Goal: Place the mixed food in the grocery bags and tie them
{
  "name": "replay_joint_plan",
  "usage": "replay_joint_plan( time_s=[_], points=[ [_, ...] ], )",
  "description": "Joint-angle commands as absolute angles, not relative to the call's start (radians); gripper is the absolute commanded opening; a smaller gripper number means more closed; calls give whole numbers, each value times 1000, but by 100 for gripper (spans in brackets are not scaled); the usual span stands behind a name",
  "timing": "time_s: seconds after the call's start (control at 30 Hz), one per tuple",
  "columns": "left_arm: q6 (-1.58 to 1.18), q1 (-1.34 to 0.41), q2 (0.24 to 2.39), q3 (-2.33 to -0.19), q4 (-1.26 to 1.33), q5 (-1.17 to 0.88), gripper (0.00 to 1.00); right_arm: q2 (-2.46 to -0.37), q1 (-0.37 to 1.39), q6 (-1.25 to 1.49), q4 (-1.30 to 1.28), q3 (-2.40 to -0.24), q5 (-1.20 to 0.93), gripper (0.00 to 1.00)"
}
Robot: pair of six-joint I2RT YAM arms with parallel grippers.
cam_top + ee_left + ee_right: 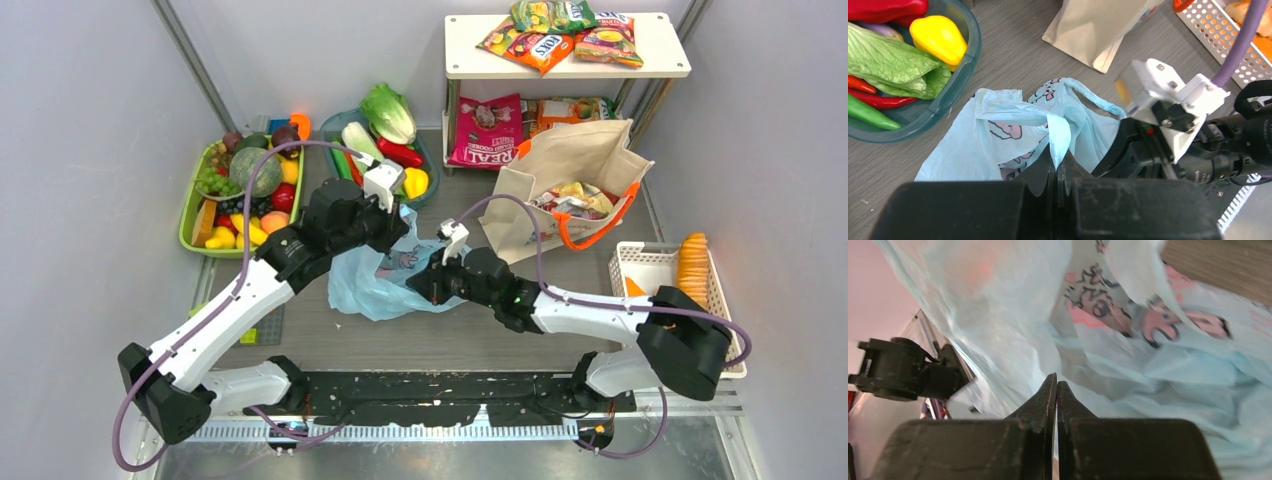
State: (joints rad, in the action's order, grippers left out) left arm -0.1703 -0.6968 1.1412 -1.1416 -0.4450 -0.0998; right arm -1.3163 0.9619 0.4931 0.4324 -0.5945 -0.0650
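The light-blue plastic bag (368, 288) lies crumpled on the tabletop (450, 340), with both arms meeting over it. The left end effector (1056, 169) is closed narrow on a twisted strip of the bag's handle, which runs down between its tips. On the bag's other side, the right end effector (1056, 386) is closed tight with its tips against the film; I cannot tell whether it pinches a fold. Behind the bag, the teal tray (967, 67) holds the cabbage (893, 65) and yellow pepper (940, 37). Behind and right of the bag, the canvas tote (580, 160) stands open with snack packets (575, 200) inside.
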Motion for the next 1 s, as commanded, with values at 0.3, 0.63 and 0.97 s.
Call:
replay_joint_plan(
  time_s=[0.3, 0.63, 0.97],
  points=[
    [-143, -791, 976, -1135, -401, -59, 0, -1437, 1007, 492, 622, -709, 45, 5],
    [-149, -790, 881, -1128, -392, -105, 0, -1675, 1012, 611, 678, -686, 211, 5],
    [-74, -781, 673, -1088, -363, 158, 0, -1642, 914, 848, 484, -597, 386, 5]
  ],
)
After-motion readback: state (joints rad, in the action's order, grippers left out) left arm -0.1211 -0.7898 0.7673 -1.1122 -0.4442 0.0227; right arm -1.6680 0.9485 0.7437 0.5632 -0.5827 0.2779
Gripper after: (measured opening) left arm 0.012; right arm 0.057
